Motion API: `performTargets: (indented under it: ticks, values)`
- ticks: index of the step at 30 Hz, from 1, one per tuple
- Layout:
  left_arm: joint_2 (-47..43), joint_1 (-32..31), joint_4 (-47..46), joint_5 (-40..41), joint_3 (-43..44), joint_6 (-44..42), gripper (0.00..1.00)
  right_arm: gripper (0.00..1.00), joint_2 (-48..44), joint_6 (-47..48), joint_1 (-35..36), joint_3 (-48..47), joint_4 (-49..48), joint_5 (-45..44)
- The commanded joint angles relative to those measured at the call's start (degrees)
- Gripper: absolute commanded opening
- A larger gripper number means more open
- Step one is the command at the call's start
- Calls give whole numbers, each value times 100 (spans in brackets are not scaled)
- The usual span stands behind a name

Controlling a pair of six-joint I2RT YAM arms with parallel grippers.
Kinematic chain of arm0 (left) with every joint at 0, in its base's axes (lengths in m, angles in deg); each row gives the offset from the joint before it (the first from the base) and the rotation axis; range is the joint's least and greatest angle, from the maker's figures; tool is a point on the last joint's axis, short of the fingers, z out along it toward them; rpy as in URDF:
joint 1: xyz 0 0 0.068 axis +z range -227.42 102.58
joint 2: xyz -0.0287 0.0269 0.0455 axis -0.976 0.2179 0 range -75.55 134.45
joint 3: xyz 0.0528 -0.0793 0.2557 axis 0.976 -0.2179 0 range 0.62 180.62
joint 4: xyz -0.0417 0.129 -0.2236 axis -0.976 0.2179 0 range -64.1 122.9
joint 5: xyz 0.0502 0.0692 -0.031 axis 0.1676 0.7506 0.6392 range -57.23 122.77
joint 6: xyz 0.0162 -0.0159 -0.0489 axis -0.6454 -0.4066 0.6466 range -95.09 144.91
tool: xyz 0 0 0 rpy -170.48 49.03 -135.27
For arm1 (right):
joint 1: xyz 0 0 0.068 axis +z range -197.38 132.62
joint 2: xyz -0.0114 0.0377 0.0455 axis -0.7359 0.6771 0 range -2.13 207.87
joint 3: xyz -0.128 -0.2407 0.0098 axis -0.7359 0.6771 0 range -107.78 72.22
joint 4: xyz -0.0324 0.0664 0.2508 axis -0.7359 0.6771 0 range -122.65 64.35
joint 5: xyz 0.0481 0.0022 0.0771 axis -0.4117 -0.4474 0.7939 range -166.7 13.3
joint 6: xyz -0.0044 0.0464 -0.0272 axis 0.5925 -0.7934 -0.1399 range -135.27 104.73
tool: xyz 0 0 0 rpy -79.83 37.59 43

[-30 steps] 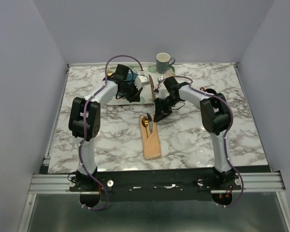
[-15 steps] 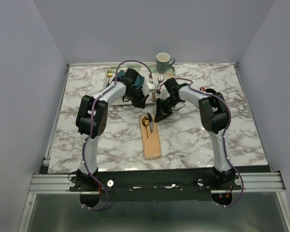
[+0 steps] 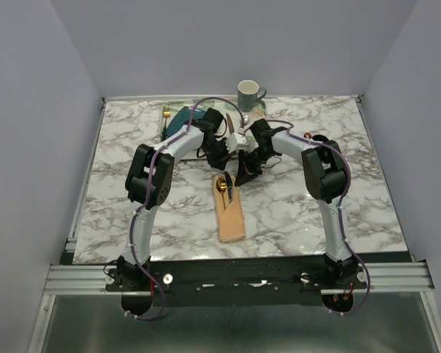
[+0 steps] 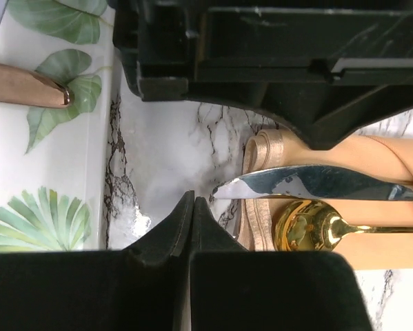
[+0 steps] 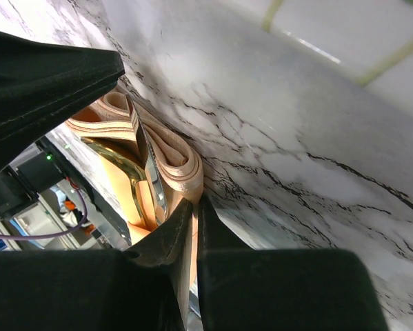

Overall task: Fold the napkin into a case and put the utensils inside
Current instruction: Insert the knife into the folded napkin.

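The job looks close to finished from here. On the marble table (image 3: 316, 213) the napkin (image 3: 231, 217) lies folded into a long case, its open end pointing at the two grippers and both utensils tucked into it. I judge the step in hand to be seating the pieces and tidying the mouth of the case.

The left gripper (image 4: 190, 204) has its jaws pressed together with nothing between them. The leaf-patterned tray (image 4: 41, 172) sits off to one side of its tips, and the napkin's folded mouth lies just ahead of them on the other side. The right gripper (image 5: 194, 207) is closed too, with its tips right at the layered edge of the cloth (whether they pinch a ply or merely touch it, I cannot tell).

The knife (image 4: 316, 183) lies just beyond the left tips with its blade out of the case. The spoon (image 4: 304, 224) rests beside it, bowl showing. Next I would want a gentle push along the handles so both slide deeper without dragging the cloth open.

Against a second ago, the left arm has swung off the tray towards the centre, uncovering the teal plate (image 3: 177, 120). It now hangs close beside the right one. The right arm, napkin and utensils sit as they were.
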Motion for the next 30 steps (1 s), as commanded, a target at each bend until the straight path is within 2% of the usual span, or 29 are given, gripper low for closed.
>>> performTargets:
  ticks: [1,17,30]
  values:
    - [186,-76,268,272,311,-226,6,14,270,8,-47,-47,-95,-228]
    - [248,-261,479,123,461,-525,6,14,341,-35,-38,-100,-95,-210]
    - [72,-340,541,-131,197,-745,5,14,384,-62,-47,-126,-95,-281]
